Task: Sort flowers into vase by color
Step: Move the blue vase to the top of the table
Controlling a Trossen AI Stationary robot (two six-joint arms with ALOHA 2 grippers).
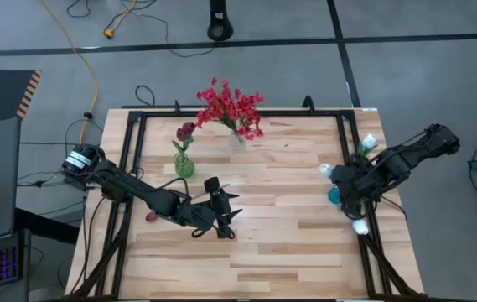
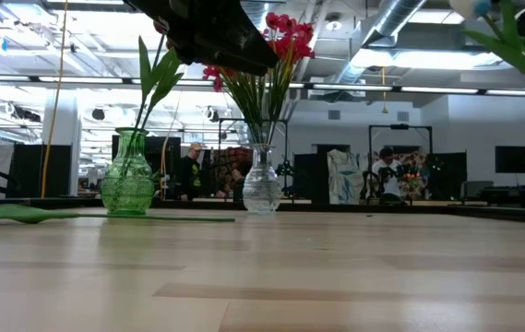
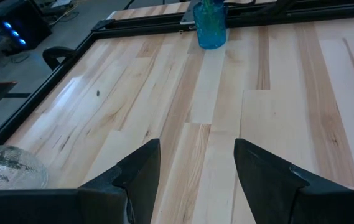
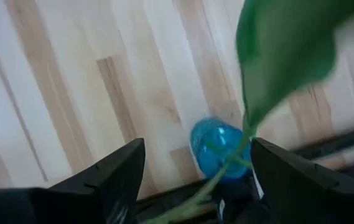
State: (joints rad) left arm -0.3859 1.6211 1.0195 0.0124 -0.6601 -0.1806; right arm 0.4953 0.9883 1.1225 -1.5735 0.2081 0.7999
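Red flowers stand in a clear vase at the far middle. To its left a maroon tulip stands in a green vase. At the right edge a blue vase holds white tulip buds that fan outward. My right gripper hangs open above the blue vase. A green stem passes between its fingers, apart from both. My left gripper is open over the table's middle, with nothing between its fingers.
A maroon bud shows on the table beside my left arm. In the low view its green leaf lies flat on the boards at the left. A black frame borders the table. Bare wood lies between the two arms.
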